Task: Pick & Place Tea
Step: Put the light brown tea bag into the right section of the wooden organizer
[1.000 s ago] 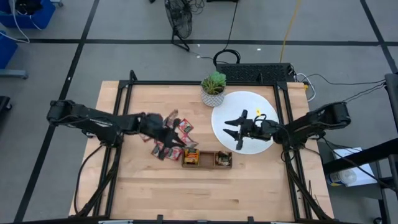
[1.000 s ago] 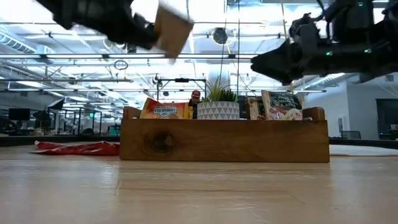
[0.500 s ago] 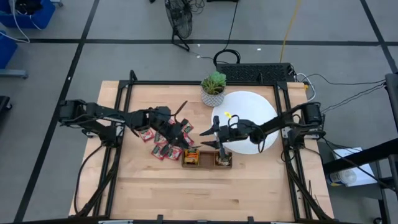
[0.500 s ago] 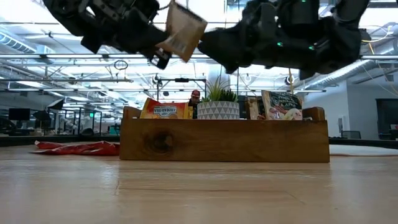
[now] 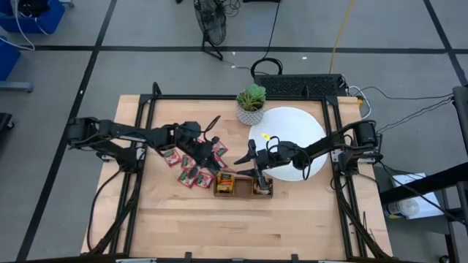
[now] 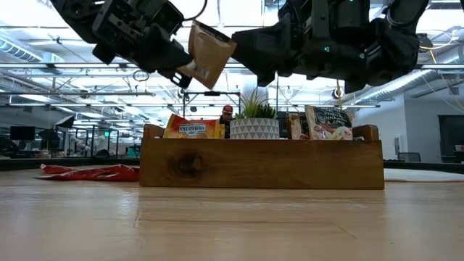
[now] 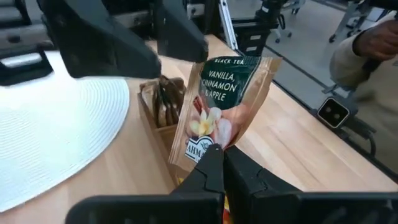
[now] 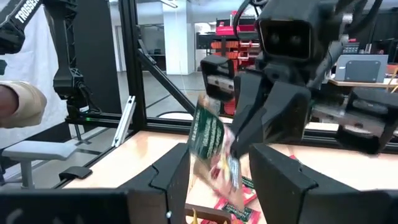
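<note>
**Left arm holds 1 sachet up by the tray; right jaws spread, empty**

Counts: 2 arms, 1 wooden tray (image 5: pixel 243 187) w/ 3 compartments, 1 white disc (image 5: pixel 296 124), 1 potted plant (image 5: pixel 251 103). Loose red tea sachets (image 5: pixel 196 162) on the table just left of the tray: roughly 7, overlapping, exact no. unclear. Tray's end compartments each hold sachets standing upright; can't count them.

Left gripper (image 7: pixel 219 158): fingers pressed together, pinching the bottom edge of 1 brown-and-green sachet (image 7: pixel 219 106), which hangs in the air above the table, up-left of the tray. Right gripper (image 8: pixel 214 177): jaws spread, holding nothing, over the tray's middle, facing the held sachet.

Vs 1 s ago: right gripper was over the disc, now at the tray. Left gripper w/ sachet has stayed in about the same place. Vs 0.5 s ago: both nearly unchanged; sachet tilted a bit more. Pile, plant, disc, tray unmoved.
</note>
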Controlling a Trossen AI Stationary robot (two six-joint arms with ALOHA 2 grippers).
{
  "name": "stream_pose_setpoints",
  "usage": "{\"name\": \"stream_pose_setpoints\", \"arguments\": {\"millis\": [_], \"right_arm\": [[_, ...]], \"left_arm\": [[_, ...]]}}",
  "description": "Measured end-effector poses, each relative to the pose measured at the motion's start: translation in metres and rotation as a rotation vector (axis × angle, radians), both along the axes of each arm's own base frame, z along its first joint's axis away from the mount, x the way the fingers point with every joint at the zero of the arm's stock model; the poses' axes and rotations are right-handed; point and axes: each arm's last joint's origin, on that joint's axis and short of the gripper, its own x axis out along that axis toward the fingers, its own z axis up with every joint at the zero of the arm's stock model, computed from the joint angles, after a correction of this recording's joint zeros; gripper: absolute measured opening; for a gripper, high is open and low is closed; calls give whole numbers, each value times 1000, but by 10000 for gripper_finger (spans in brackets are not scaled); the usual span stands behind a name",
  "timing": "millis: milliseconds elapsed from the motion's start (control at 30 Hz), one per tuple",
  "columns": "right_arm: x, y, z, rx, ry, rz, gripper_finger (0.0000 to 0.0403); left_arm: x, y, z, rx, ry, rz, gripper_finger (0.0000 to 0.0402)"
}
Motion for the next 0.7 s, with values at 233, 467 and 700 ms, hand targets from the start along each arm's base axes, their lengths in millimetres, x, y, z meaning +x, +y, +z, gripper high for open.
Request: {"name": "stream_pose_setpoints", "arguments": {"millis": [233,467,700], "right_arm": [[0,0,0,-25,-3,-3,151],[0,0,0,-32,-13,-8,151],[0,0,0,-32,-13,-9,151]], "left_arm": [[-6,-1,8,18,-17,-4,1],[1,-1,-1,41,1,29,1],[4,-1,1,50,-45,29,1]]}}
